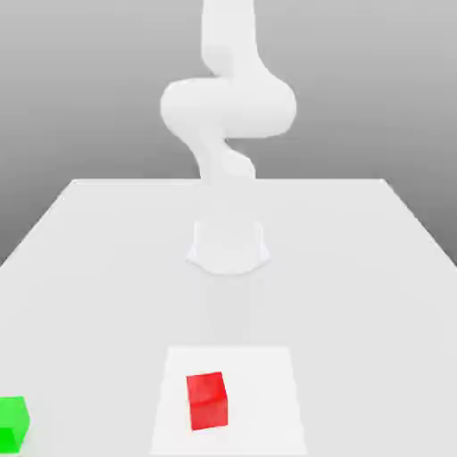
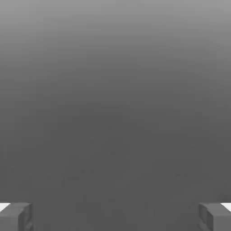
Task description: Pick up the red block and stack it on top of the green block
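The red block [image 1: 207, 402] stands near the table's front edge, on a paler square patch [image 1: 268, 393]. The green block [image 1: 12, 424] rests at the front of the exterior view's left, cut by the picture's edge and well apart from the red one. In the hand view my gripper [image 2: 115, 216] is open, its grey fingertips [image 2: 18, 216] far apart with nothing between them. Beyond them lies plain grey background, with neither block there.
The white arm [image 1: 228, 107] rises from its base [image 1: 228, 245] at the middle of the white table [image 1: 357, 268] and goes up past the picture's top. The table's back edge runs behind the base.
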